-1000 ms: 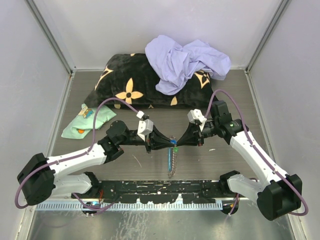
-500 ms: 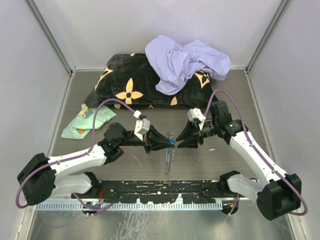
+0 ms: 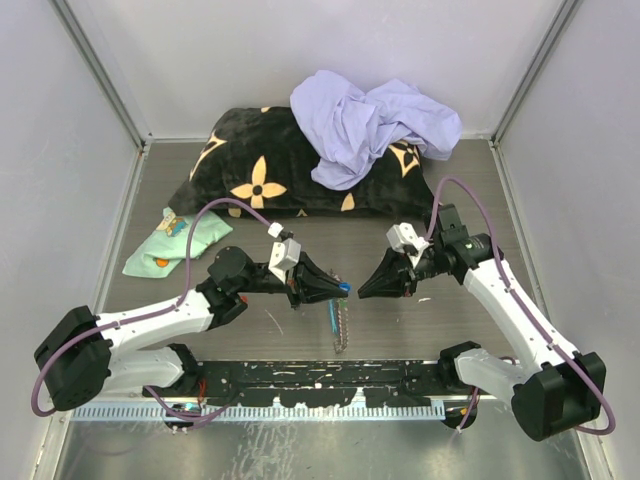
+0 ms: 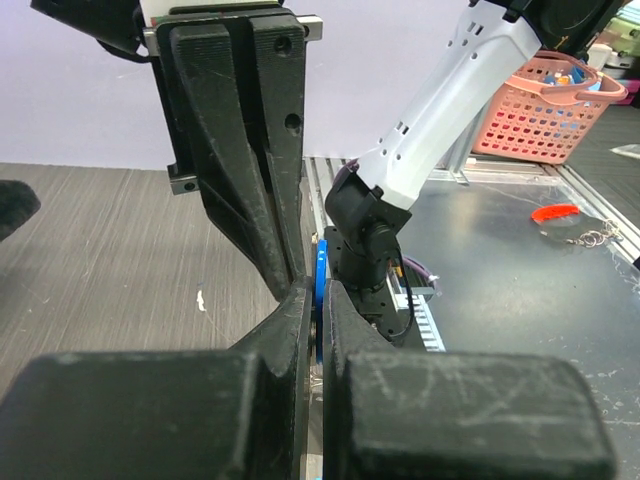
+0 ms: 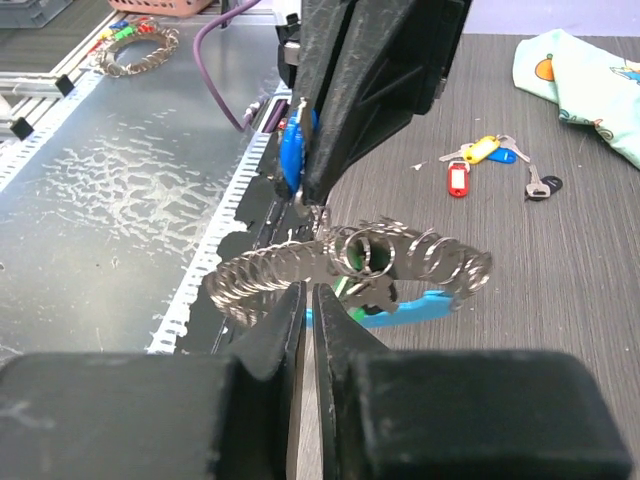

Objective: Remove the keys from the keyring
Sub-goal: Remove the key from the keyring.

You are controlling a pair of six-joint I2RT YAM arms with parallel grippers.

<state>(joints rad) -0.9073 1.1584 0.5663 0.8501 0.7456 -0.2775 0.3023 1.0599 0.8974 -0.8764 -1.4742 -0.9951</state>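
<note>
My left gripper (image 3: 340, 288) is shut on a blue plastic piece (image 4: 318, 290) of the keyring, and its silver chain (image 3: 339, 325) hangs from it well above the table. In the right wrist view the chain loop (image 5: 350, 262) carries a green-tagged key (image 5: 352, 258) and the light-blue crescent (image 5: 425, 303). My right gripper (image 3: 363, 291) sits a short way right of the chain. Its jaws are closed to a sliver, with nothing seen between them (image 5: 305, 290). Loose keys with yellow (image 5: 483, 149), red (image 5: 458, 180) and blue (image 5: 506, 154) tags lie on the table behind.
A black flower-patterned pillow (image 3: 260, 170) with a lavender cloth (image 3: 372, 120) on it fills the back. The mint-green cloth (image 3: 175, 245) lies at the left. A pink basket (image 4: 545, 100) and another chain ring (image 5: 135, 50) sit off the table's near side.
My right gripper has pulled back to the right, away from the keyring, after opening briefly and closing again. The left gripper still holds the keyring, shifted slightly.
</note>
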